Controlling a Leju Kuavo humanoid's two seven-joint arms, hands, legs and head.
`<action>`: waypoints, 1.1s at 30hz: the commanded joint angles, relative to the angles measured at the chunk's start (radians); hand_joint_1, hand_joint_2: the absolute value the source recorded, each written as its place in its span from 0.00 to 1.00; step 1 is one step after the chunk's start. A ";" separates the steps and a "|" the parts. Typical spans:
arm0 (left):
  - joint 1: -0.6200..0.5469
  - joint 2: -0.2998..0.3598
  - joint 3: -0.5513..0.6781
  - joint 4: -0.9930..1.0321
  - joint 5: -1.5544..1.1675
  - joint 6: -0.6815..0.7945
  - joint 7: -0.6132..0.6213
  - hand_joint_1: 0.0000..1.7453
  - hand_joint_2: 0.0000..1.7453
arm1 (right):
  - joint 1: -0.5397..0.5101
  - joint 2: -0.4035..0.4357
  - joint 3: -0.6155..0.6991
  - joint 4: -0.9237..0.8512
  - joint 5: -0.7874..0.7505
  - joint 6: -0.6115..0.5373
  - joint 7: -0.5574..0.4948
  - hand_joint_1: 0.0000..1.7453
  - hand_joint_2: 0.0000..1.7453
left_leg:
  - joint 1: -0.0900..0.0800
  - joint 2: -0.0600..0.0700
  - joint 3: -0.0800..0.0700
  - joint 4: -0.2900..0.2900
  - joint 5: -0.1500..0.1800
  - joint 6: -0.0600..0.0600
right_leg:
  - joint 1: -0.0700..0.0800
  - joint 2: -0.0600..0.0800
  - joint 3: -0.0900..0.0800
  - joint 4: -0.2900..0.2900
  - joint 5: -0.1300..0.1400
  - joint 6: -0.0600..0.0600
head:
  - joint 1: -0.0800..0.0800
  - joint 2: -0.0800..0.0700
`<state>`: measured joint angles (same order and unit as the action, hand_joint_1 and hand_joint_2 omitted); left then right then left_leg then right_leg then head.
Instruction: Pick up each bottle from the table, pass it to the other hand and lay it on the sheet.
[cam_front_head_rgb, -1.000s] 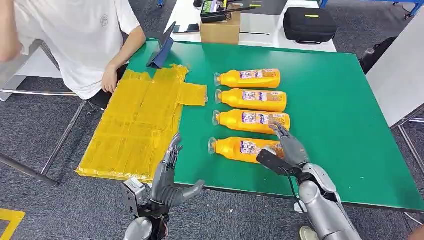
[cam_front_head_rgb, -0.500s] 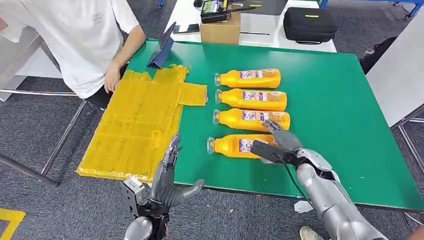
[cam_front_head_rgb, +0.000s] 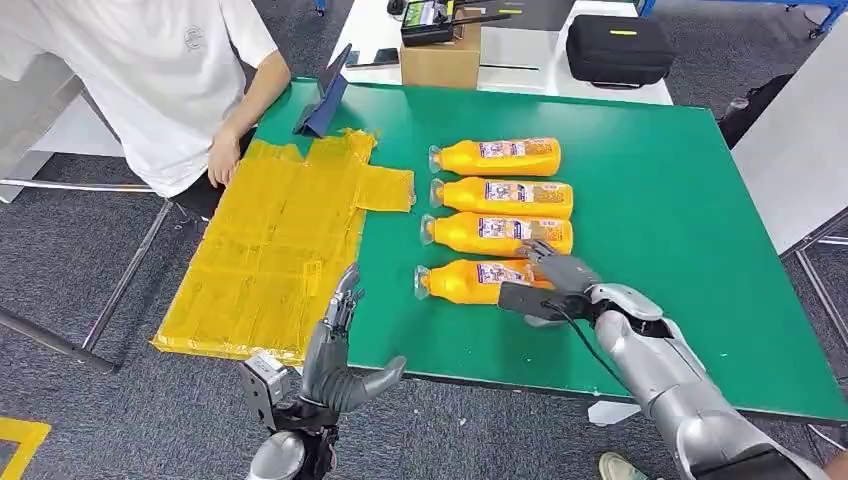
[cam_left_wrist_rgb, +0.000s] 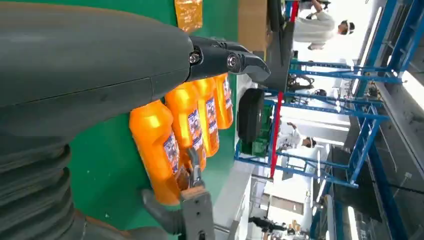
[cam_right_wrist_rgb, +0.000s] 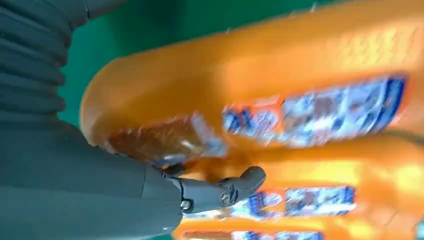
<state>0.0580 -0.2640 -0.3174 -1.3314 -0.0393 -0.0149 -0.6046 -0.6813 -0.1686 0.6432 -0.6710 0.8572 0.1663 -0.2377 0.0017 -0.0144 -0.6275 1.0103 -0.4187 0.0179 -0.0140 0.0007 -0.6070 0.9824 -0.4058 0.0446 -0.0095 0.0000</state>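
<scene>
**Orange bottle nudged up the desk under the right hand**

Orange is the colour of all four bottles lying in a column at the centre of the head view, caps pointing toward the frame's left. Since a second ago the right hand (cam_front_head_rgb: 548, 283) has slid left and upward in the frame, and the nearest bottle (cam_front_head_rgb: 470, 281) has moved with it, so that it now lies just beside the third bottle (cam_front_head_rgb: 495, 233), where a green gap showed before. The third bottle has also shifted slightly left. The right hand's thumb sits on the near side of the bottle's base and its fingers reach over the far side; the close wrist view shows a fingertip (cam_right_wrist_rgb: 245, 182) against the orange body, though whether the grip is fully clamped I cannot tell.

The left hand (cam_front_head_rgb: 335, 355) stays at the lower centre of the frame, off the desk (cam_front_head_rgb: 680, 230) edge, fingers apart and holding nothing.

Count: four bottles, including the second bottle (cam_front_head_rgb: 503, 198) and the farthest bottle (cam_front_head_rgb: 497, 156); one yellow sheet (cam_front_head_rgb: 275, 250) at the left; one person (cam_front_head_rgb: 150, 70) at the upper left; one cardboard box (cam_front_head_rgb: 441, 58) and one black case (cam_front_head_rgb: 618, 48) beyond the desk.
</scene>
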 joint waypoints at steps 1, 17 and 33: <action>0.003 0.017 0.033 -0.001 0.002 0.018 -0.004 0.00 1.00 | 0.031 -0.083 0.187 -0.106 -0.025 -0.017 -0.010 0.00 1.00 | 0.000 0.001 0.008 0.000 -0.004 -0.001 | 0.001 0.000 0.008 0.000 -0.004 -0.002 | 0.000 0.000; 0.024 0.017 0.053 -0.037 -0.007 0.043 -0.002 0.00 1.00 | 0.178 -0.252 0.202 -0.250 -0.011 -0.070 0.045 1.00 1.00 | 0.000 -0.005 0.005 -0.001 -0.002 0.000 | 0.000 -0.005 0.007 -0.002 -0.003 -0.001 | 0.000 0.000; 0.054 0.025 0.076 -0.104 -0.022 0.056 0.004 0.00 1.00 | 0.513 -0.125 -0.170 -0.483 0.014 -0.223 -0.015 1.00 1.00 | 0.001 -0.002 0.013 -0.002 -0.004 -0.001 | 0.001 -0.002 0.014 -0.003 -0.005 0.000 | 0.000 0.000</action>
<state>0.1188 -0.2644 -0.2583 -1.4283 -0.0614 0.0465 -0.6088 -0.3152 -0.3818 0.6423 -1.0453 0.9251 -0.0668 -0.2030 0.0017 -0.0165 -0.6202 1.0103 -0.4210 0.0188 -0.0141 -0.0004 -0.5982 0.9811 -0.4089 0.0470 -0.0099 0.0000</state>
